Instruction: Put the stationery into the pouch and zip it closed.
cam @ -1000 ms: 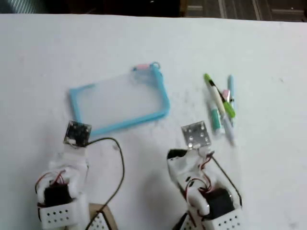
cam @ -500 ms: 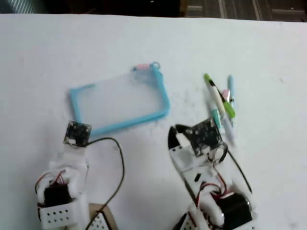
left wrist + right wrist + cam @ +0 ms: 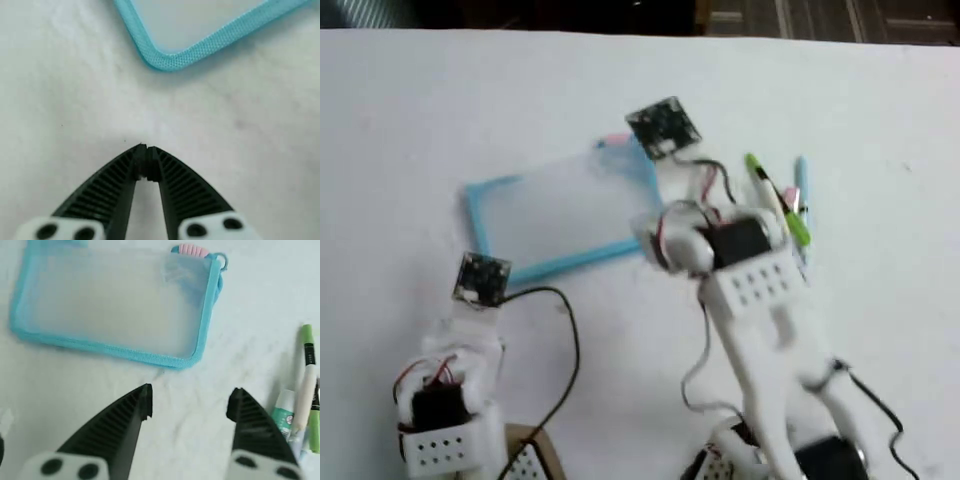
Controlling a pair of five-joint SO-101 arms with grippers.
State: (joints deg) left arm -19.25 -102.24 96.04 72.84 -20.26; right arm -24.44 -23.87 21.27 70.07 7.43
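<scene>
Right gripper (image 3: 192, 405), jaws spread, hangs between pouch (image 3: 110, 300) and pens (image 3: 306, 385) (long axes pointing away); left gripper (image 3: 146, 162) pressed together.

Table (image 3: 410, 100): white matte top, spans the full width of the high view. Faint grey smudges (image 3: 239, 124) and small dark specks on it, clearest in the left wrist view.

Beyond the far edge: narrow dark strip of room (image 3: 570, 12). At its right end, what looks like tiled floor (image 3: 820, 18), dark with pale joints. Left corner: ribbed grey-blue surface (image 3: 355, 12), cannot tell what. Mid-strip: brown upright piece (image 3: 701, 12).

Near edge: brown board under white robot parts with holes (image 3: 530, 462).

Light even; shadows on the table soft.
</scene>
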